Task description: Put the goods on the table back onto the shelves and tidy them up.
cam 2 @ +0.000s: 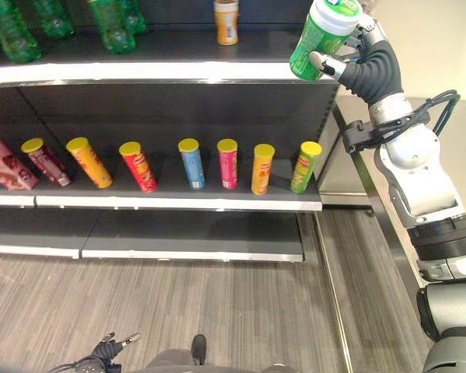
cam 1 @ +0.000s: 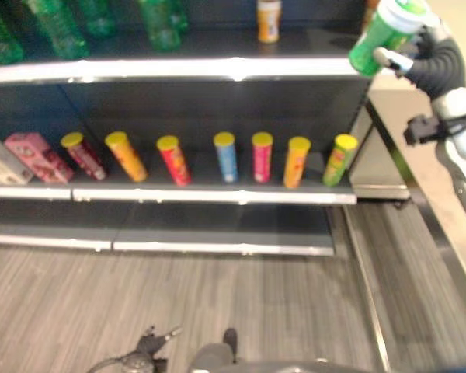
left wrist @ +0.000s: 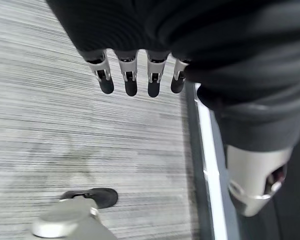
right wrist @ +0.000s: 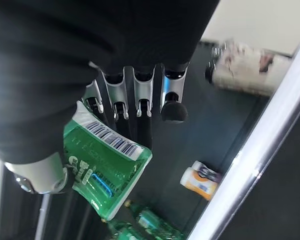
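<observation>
A green canister with a white lid is held up at the right end of the top shelf. My right hand is shut on the canister, fingers curled round its side. In the right wrist view the canister shows its barcode label under my fingers, above the dark shelf board. My left hand hangs low over the floor, its fingers straight and holding nothing.
Green bottles and an orange bottle stand on the top shelf. A row of several coloured tubes and a pink box lie on the middle shelf. The table's edge runs along the right.
</observation>
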Controlling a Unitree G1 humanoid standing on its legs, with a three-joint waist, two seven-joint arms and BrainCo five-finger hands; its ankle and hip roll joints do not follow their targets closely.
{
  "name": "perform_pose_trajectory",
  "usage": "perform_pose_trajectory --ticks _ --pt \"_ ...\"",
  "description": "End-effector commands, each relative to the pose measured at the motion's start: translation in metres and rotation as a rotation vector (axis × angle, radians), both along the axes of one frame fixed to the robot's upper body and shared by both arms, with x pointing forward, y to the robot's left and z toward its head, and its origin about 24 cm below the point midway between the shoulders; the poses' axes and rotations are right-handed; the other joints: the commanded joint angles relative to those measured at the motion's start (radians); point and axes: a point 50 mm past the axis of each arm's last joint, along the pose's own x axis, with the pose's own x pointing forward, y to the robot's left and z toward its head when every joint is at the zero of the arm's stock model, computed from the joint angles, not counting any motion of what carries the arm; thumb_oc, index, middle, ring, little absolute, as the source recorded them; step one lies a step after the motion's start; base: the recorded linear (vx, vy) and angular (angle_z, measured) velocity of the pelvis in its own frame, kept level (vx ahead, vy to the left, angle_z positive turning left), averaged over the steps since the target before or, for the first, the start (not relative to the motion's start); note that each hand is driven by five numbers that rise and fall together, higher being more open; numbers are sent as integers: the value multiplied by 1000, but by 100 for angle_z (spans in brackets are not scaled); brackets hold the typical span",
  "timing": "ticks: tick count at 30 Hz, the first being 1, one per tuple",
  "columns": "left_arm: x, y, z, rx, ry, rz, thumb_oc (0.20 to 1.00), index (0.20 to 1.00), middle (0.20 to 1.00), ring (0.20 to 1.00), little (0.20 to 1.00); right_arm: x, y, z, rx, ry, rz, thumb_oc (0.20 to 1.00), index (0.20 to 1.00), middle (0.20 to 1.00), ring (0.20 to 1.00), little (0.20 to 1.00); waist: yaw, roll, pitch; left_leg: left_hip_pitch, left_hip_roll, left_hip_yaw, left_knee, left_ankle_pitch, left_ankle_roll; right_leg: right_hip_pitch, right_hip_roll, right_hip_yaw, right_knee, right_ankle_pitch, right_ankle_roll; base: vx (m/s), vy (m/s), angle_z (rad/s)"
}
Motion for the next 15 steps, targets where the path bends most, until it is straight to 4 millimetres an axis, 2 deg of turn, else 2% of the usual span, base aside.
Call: perform_pose_trajectory --ticks 1,2,3,4,5,8,9,15 --pt "17 15 10 70 -20 -79 1000 1000 1000 1000 1000 -6 -18 45 84 -136 -49 200 200 200 200 200 -44 -26 24 9 1 -73 90 -167 -112 -151 140 152 -88 104 8 86 -54 84" --pt "23 18 13 76 -40 -113 1000 1000 1000 1000 1000 -10 -21 63 5 -160 -100 200 200 200 200 200 -44 -38 31 3 -17 -99 114 -181 -119 -121 130 168 -108 95 6 154 -130 110" --pt "22 14 11 48 -34 -124 1000 1000 1000 1000 1000 -9 -30 64 15 -142 -127 200 200 200 200 200 -58 -46 26 7 -12 -109 115 -177 -131 -107 127 166 -103 105 -12 115 -113 127" --pt "19 13 10 34 -33 -108 1000 1000 1000 1000 1000 -10 -27 66 5 -149 -114 200 200 200 200 200 -67 -43 22 10 1 -101 110 -173 -136 -98 122 152 -114 108 -15 180 -174 163" --pt "14 12 8 25 -28 -86 1000 1000 1000 1000 1000 -9 -28 66 -13 -139 -129 200 200 200 200 200 -80 -35 13 18 28 -87 104 -167 -142 -84 123 128 -126 105 -21 108 -94 136" --pt "9 11 6 17 -14 -80 1000 1000 1000 1000 1000 -7 -26 64 -14 -128 -121 200 200 200 200 200 -81 -33 8 23 38 -84 103 -165 -145 -74 124 114 -132 105 -26 88 -76 50" --pt "0 11 3 14 9 -60 1000 1000 1000 1000 1000 -2 -18 62 -28 -112 -97 200 200 200 200 200 -78 -32 1 34 51 -74 98 -164 -148 -57 119 88 -138 97 -30 100 -86 53" --pt "-2 10 3 13 12 -53 1000 1000 1000 1000 1000 1 -16 61 -28 -104 -89 200 200 200 200 200 -75 -33 0 36 52 -73 98 -165 -148 -52 117 81 -138 95 -31 29 -26 12"
